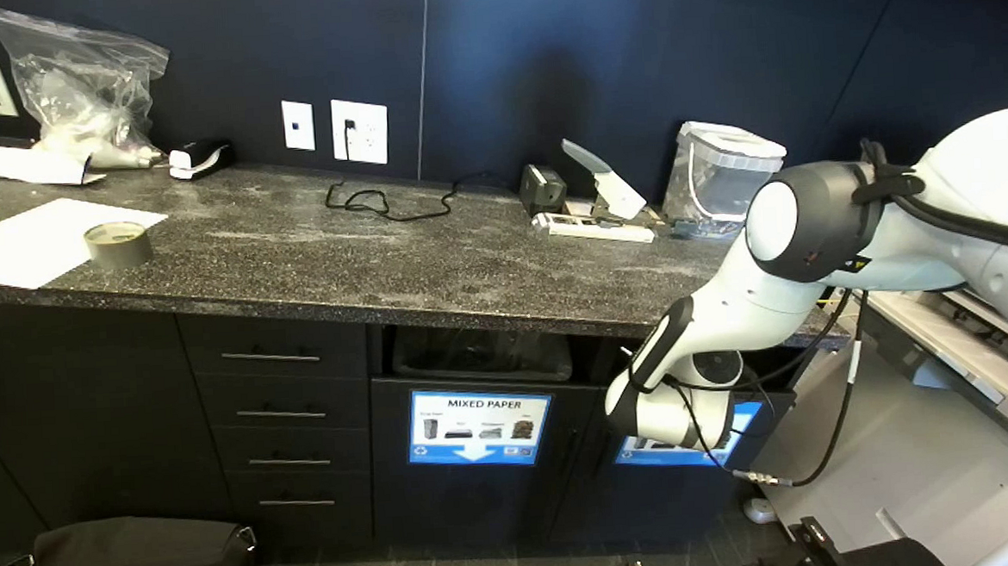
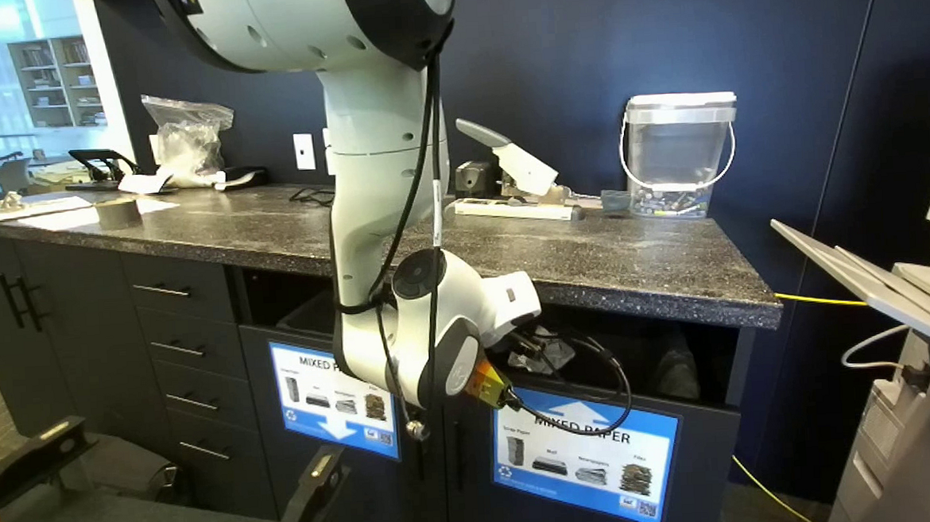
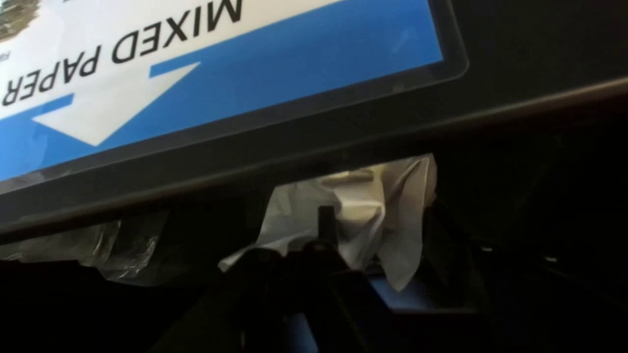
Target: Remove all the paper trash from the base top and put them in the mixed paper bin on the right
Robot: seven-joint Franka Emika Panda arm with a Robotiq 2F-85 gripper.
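With the gripper shown in shadow, it cannot be told whether its jaws are parted or clamped on the crumpled paper scrap seen at their tips, in the slot of the mixed paper bin, which is overhung by the base top.

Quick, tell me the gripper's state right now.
Gripper: cannot tell whether it is open or closed; crumpled paper shows right at it, but the jaws are too dark to make out.
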